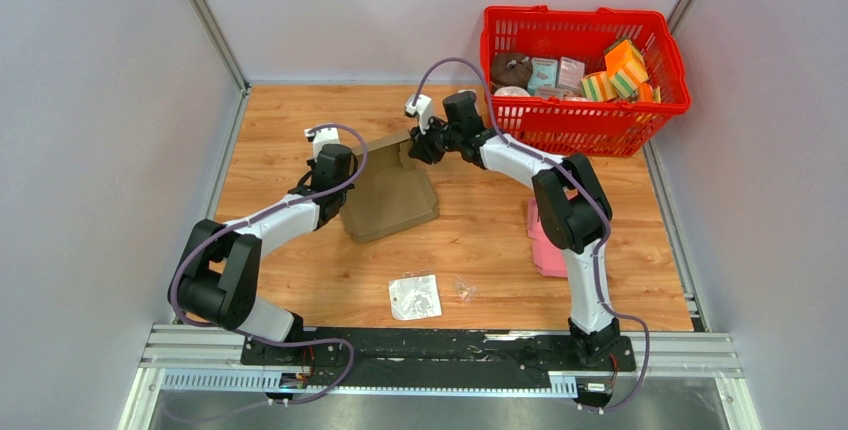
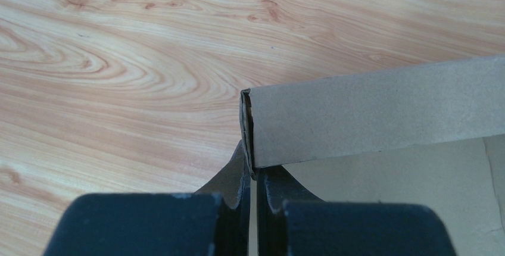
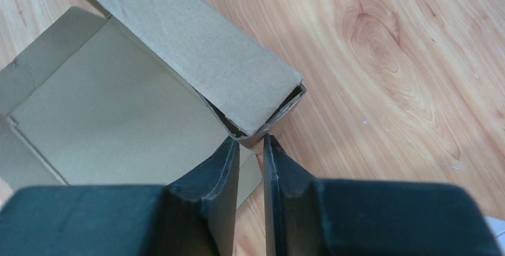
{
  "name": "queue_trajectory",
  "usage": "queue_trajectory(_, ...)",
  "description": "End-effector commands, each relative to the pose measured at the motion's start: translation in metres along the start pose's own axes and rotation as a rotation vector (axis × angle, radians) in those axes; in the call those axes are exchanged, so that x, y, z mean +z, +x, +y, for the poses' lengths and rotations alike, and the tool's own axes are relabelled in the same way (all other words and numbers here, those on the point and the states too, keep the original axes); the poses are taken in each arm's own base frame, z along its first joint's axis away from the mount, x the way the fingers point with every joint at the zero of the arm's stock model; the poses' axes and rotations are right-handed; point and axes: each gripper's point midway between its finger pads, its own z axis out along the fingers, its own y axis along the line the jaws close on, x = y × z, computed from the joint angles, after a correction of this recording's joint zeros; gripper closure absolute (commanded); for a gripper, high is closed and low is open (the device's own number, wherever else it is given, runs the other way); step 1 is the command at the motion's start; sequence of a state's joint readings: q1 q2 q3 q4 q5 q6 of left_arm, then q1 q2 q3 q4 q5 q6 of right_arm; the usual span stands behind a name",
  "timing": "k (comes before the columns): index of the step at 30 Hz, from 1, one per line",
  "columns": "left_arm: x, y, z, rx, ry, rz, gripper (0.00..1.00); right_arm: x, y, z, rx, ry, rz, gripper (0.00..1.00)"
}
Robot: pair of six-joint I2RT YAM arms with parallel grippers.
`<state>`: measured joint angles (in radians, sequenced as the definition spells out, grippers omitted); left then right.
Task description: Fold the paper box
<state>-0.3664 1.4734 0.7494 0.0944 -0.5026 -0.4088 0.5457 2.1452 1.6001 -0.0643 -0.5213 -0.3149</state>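
The brown paper box (image 1: 388,185) lies partly folded on the wooden table, its long side wall (image 2: 381,110) folded over into a double wall. My left gripper (image 1: 340,188) is shut on the left end of that wall (image 2: 248,149), fingertips pinching the folded edge. My right gripper (image 1: 420,145) is part open at the wall's other end (image 3: 262,131), at the box's far corner. The box's open inner floor (image 3: 113,119) shows in the right wrist view and also in the left wrist view (image 2: 417,178).
A red basket (image 1: 520,125) with several small items stands at the back right. A pink item (image 1: 545,245) lies by the right arm. A clear plastic bag (image 1: 414,296) with white paper lies near the front middle. Metal rails (image 1: 225,165) border the table.
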Motion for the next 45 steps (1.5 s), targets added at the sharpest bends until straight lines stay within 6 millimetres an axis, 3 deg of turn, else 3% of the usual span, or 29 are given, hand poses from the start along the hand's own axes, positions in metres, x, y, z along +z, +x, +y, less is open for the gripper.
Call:
queue_trajectory(1,-0.006,0.009,-0.006,0.029,0.041,0.054,1.00,0.004,-0.032,0.008,0.056,0.075,-0.097,0.80)
queue_trajectory(6,-0.008,0.008,-0.005,0.027,0.042,0.051,1.00,0.002,-0.031,-0.012,0.103,0.270,-0.133,0.71)
queue_trajectory(10,-0.009,0.009,-0.004,0.028,0.039,0.051,1.00,0.000,-0.034,-0.021,0.127,0.345,-0.162,0.59)
queue_trajectory(15,-0.009,0.007,-0.004,0.022,0.042,0.047,1.00,-0.003,-0.046,-0.028,0.107,0.380,-0.211,0.59)
queue_trajectory(17,-0.009,0.006,-0.005,0.022,0.043,0.044,1.00,-0.002,-0.048,-0.029,0.097,0.384,-0.231,0.64)
queue_trajectory(19,-0.009,0.005,-0.005,0.025,0.043,0.043,1.00,-0.001,-0.053,-0.026,0.080,0.364,-0.243,0.71)
queue_trajectory(21,-0.009,0.006,-0.004,0.027,0.040,0.043,1.00,0.000,-0.054,-0.023,0.075,0.337,-0.256,0.71)
queue_trajectory(25,-0.009,0.005,-0.003,0.031,0.035,0.040,1.00,-0.005,-0.047,-0.026,0.108,0.303,-0.258,0.61)
queue_trajectory(34,-0.008,0.008,-0.004,0.033,0.038,0.048,1.00,-0.017,-0.041,-0.027,0.086,0.159,-0.276,0.52)
queue_trajectory(40,-0.008,0.008,-0.003,0.034,0.033,0.048,1.00,-0.017,-0.046,-0.016,0.045,0.017,-0.299,0.50)
queue_trajectory(45,-0.007,0.008,-0.003,0.037,0.036,0.050,1.00,-0.014,-0.046,-0.004,0.041,-0.055,-0.298,0.54)
